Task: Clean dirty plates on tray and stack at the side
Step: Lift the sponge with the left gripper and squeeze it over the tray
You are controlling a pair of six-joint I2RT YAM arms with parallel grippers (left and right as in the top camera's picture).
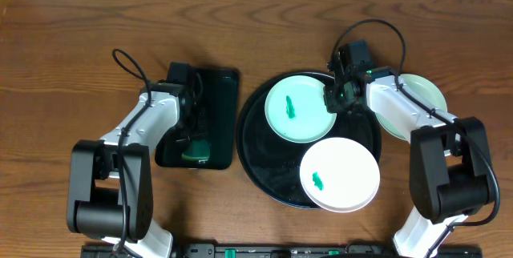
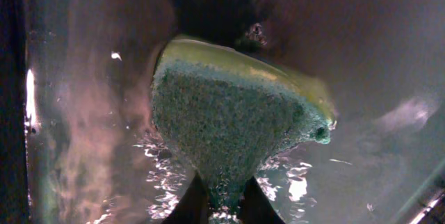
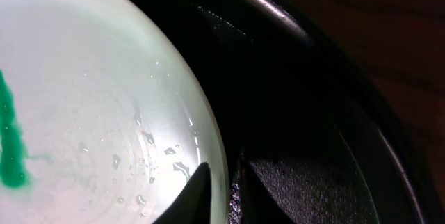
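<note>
- Right now we see the black tray (image 1: 255, 142) in the middle of the table (image 1: 64, 66), with two plates on it.
- We find the mint plate (image 1: 298, 110) on the far part of the tray, a green smear near its middle.
- We find the white plate (image 1: 341, 174) at the tray's near right. It reaches out over the raised rim, its edge meets the mint plate's, and it carries a small green smear too.
- We see the second mint plate (image 1: 425, 90) off the tray, on the table just to its right. The right arm hides part of it.
- Our right gripper (image 1: 337, 98) is at the right edge of the mint plate on the tray. In the wrist view one dark fingertip (image 3: 191, 196) lies over the plate's wet surface and the other pad sits outside the rim, above the black tray. The fingers stand narrow with the rim between them, and we cannot tell whether they press on it.
- Our left gripper (image 1: 192, 139) is down in the green tray (image 1: 224, 114), left of the black one.
- Its fingers (image 2: 188, 206) are closed on the sponge (image 2: 229, 120), pinching one end into a thin waist. The rough green face fans out towards the wrist camera, with a yellow layer along its far edge.
- We see wet glints on the surface around the sponge.
</note>
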